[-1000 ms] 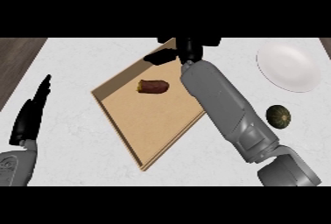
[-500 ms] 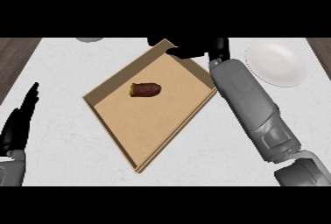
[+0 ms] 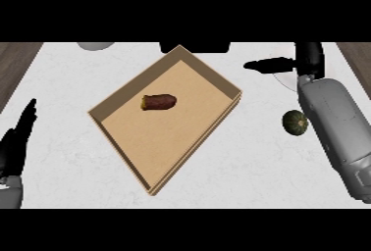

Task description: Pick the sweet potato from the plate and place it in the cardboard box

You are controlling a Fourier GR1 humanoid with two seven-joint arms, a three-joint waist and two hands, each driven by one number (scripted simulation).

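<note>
The brown sweet potato (image 3: 158, 102) lies inside the shallow cardboard box (image 3: 138, 157), in its upper half, with nothing touching it. My right hand (image 3: 310, 58) is open at the upper right, clear of the box, fingers pointing away and thumb stretched left. It covers most of the white plate (image 3: 287, 79), of which only a sliver shows beside the wrist. At the left edge my left hand (image 3: 17, 139) rests open, fingers up.
A dark green squash (image 3: 295, 122) sits on the counter between the box's right corner and my right forearm (image 3: 337, 127). A grey round object (image 3: 95, 46) and a black object (image 3: 196, 47) show at the far edge.
My right hand has drawn back from above the box's far corner to the right, over the plate. The sweet potato has stayed in the box. The left hand has hardly moved.
</note>
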